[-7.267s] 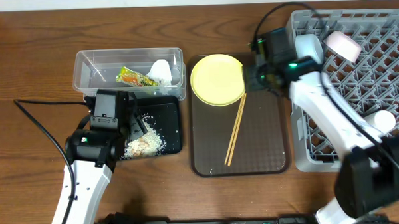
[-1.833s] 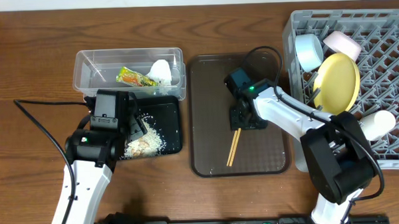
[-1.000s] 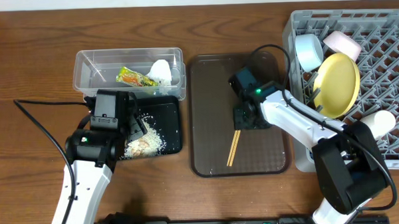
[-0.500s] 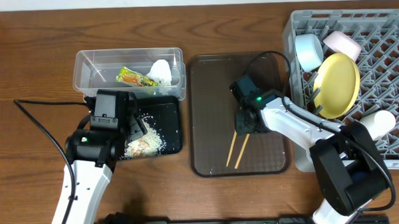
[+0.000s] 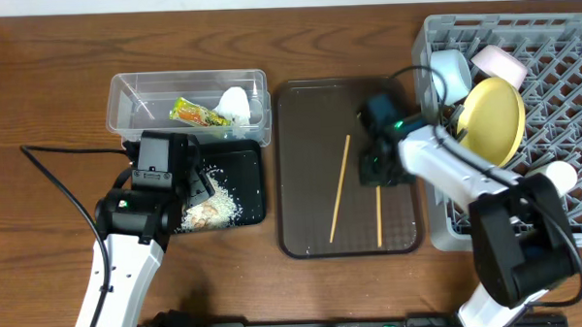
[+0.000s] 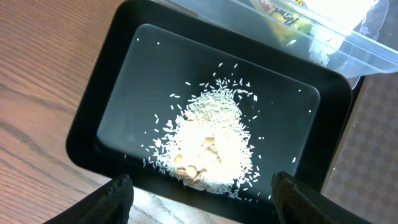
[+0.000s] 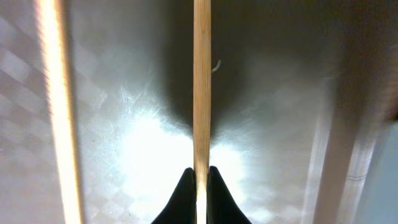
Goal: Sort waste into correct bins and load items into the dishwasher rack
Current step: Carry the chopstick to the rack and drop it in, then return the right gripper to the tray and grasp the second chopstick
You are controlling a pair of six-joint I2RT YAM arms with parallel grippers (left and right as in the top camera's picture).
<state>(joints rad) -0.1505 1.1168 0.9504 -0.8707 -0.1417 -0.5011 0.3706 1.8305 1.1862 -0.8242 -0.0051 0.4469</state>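
Observation:
One wooden chopstick [image 7: 201, 74] is pinched between the shut fingers of my right gripper [image 7: 201, 180]. In the overhead view it runs straight down [image 5: 378, 217] from the right gripper [image 5: 378, 178] over the brown tray. The second chopstick [image 5: 339, 189] [image 7: 59, 106] lies slanted to its left. The grey dishwasher rack [image 5: 565, 222] holds the yellow plate [image 5: 493, 122] on edge, the light blue bowl [image 5: 450, 72], a pale pink bowl [image 5: 501, 64] and the white cup [image 5: 559, 178]. My left gripper [image 6: 202, 183] hangs open above the rice [image 6: 211, 143] in the black tray [image 6: 137, 81].
The clear tub [image 5: 134, 101] behind the black tray [image 5: 247, 165] holds the colourful wrapper [image 5: 198, 113] and the white paper wad [image 5: 234, 104]. The dark brown serving tray [image 5: 304, 124] sits between the bins and the rack.
The right gripper has shut on one chopstick and carried it to the right, away from the other, which now lies slanted alone. The left arm has not moved.

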